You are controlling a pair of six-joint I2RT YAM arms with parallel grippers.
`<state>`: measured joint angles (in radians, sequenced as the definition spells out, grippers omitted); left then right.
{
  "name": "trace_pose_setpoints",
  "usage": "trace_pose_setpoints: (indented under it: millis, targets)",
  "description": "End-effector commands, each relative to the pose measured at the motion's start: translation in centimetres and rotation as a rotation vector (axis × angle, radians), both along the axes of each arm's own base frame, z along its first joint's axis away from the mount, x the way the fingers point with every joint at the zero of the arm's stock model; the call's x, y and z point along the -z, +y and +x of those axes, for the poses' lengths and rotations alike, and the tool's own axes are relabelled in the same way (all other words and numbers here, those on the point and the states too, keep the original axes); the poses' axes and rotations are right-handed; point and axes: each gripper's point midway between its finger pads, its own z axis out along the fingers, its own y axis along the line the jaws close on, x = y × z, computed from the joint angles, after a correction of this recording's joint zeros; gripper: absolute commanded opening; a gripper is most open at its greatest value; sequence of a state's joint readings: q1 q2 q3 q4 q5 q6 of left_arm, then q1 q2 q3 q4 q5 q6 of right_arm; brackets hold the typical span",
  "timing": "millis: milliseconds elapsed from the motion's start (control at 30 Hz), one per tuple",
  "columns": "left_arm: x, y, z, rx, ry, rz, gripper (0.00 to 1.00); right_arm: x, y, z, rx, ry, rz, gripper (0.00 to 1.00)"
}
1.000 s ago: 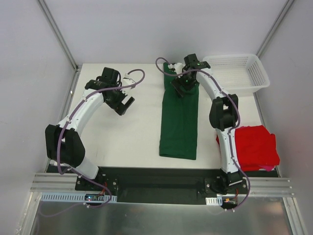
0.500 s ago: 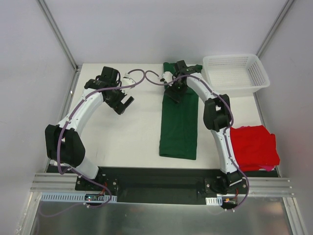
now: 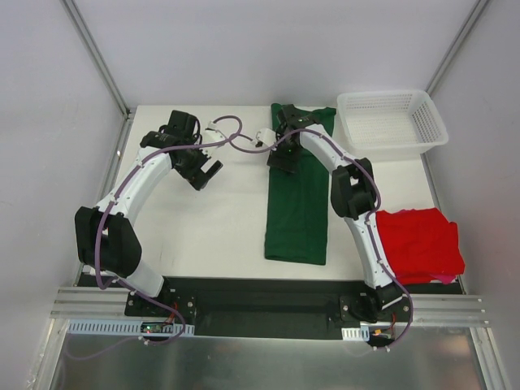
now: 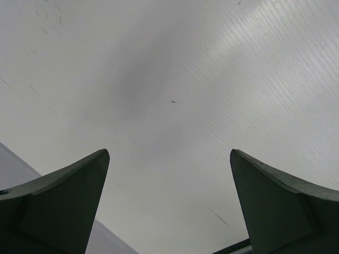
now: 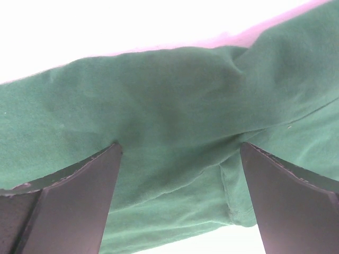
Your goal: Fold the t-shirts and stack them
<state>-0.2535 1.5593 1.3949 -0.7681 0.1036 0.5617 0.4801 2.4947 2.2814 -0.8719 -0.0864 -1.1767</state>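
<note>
— Any room around the left gripper [image 3: 206, 176]?
— Bare table [image 3: 211, 231] beneath and on every side.
— And the right gripper [image 3: 280, 162]?
— Green t-shirt [image 3: 298, 211] directly under it; white mesh basket [image 3: 433, 123] off to its right.

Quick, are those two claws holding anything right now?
Left gripper: open, holding nothing.
Right gripper: open over the green shirt, nothing gripped.

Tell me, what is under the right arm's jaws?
The dark green t-shirt lies beneath the open jaws, its wrinkled cloth filling most of the wrist view. The white table shows beside it; the part of the table directly under the cloth is covered.
</note>
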Motion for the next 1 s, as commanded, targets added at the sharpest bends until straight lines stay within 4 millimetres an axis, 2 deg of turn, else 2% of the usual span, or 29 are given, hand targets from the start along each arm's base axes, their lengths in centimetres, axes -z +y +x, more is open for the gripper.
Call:
trace_pose_setpoints:
  millis: [0,233,367,467,633,967]
  targets:
    - [-1.4,-0.3,0.4,0.025,-0.028,-0.022,0.98,1.0,0.8,-3.1,-0.103,0.098,-0.025,1.00]
    - [-2.0,-0.6,0.8,0.026,-0.042,-0.033,0.98,0.4,3.5,-5.0,-0.177,0.103,-0.020,1.00]
    - [-2.3,-0.6,1.0,0.026,-0.048,-0.035,0.98,0.1,3.5,-5.0,-0.183,0.094,-0.027,1.00]
    - [-2.3,-0.6,1.1,0.027,-0.053,-0.030,0.98,-0.9,4.4,-5.7,-0.200,0.109,0.028,1.00]
    - [-2.6,-0.6,1.5,0.024,-0.061,-0.028,0.98,-1.3,6.4,-6.8,-0.239,0.123,0.061,1.00]
    - [-3.1,-0.9,2.1,0.034,-0.079,-0.012,0.99,-1.9,10.2,-5.6,-0.283,0.035,0.126,1.00]
